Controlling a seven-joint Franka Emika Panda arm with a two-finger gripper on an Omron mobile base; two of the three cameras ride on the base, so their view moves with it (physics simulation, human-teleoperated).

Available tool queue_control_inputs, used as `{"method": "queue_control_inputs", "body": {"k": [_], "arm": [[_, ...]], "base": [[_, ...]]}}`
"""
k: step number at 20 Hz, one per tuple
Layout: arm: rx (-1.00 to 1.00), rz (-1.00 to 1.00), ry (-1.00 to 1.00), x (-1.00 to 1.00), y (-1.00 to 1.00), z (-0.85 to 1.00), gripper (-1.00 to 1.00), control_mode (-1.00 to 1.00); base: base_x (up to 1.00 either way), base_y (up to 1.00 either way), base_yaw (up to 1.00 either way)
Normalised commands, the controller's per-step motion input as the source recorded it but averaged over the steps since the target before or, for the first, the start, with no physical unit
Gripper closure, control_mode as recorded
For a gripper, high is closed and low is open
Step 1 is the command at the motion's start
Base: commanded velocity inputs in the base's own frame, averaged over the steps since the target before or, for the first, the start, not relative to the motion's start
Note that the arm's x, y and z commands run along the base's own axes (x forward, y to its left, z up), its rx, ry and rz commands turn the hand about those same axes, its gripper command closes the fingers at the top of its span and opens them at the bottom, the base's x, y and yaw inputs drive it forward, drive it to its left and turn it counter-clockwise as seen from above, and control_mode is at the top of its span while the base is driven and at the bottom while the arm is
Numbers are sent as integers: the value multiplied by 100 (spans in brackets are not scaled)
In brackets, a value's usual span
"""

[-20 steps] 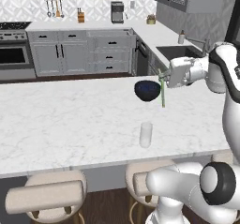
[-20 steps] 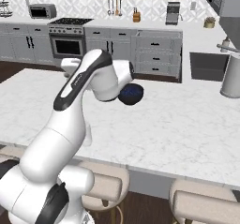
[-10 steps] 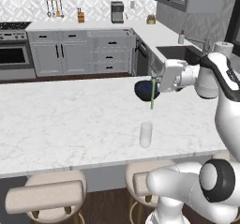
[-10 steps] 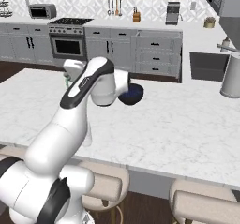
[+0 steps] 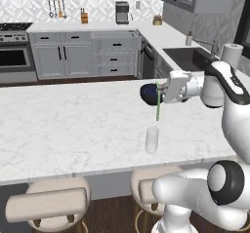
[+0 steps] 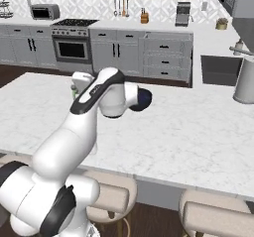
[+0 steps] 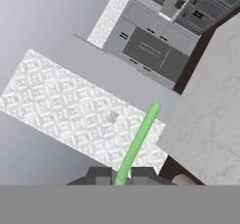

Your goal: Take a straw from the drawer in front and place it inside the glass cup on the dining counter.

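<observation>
Arm has swung in: straw now hangs nearly over the cup.
My gripper is clamped on it; a slightly off-centre descent could tip the cup below.

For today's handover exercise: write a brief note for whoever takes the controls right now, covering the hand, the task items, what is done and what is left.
Hand: shut on the straw, which hangs roughly upright above the counter.
Cup: upright on the counter near its front edge, empty, just below and slightly in front of the straw's lower end.
Done: straw fetched and carried over the counter.
Left: line the straw's tip up over the cup, lower it in, release.
</observation>
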Motion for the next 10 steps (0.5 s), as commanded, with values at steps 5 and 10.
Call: {"method": "queue_control_inputs", "body": {"k": [5, 10], "arm": [[0, 1, 0, 10, -15, -29, 100, -100], [0, 0, 1, 1, -12, -23, 100, -100]], "base": [[0, 0, 0], [0, 0, 0]]}}
